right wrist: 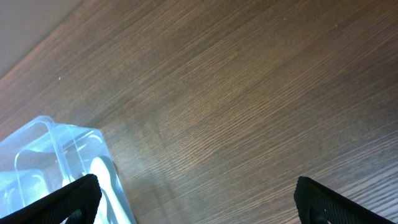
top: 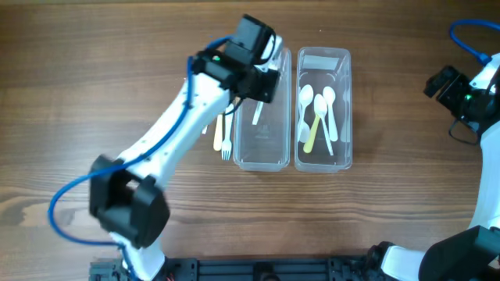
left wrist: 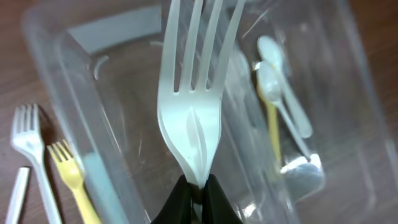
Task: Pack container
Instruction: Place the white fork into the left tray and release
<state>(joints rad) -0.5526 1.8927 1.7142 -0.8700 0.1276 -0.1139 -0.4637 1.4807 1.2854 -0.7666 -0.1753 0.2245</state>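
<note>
Two clear plastic containers stand side by side on the wooden table. My left gripper [top: 262,92] is shut on a white plastic fork [left wrist: 193,93] and holds it over the left container [top: 262,160], tines pointing away from the wrist. The fork also shows in the overhead view [top: 257,114]. The right container [top: 323,56] holds several white spoons [top: 307,97] and a yellow spoon [top: 315,129]. A white fork [top: 225,140] and a yellow fork [top: 218,134] lie on the table left of the containers. My right gripper [right wrist: 199,199] is open and empty at the far right.
In the left wrist view the white fork [left wrist: 28,140], the yellow fork [left wrist: 68,171] and a white handle [left wrist: 17,193] lie on the table beside the container wall. Bare wood lies between the right container [right wrist: 37,155] and my right arm [top: 473,86].
</note>
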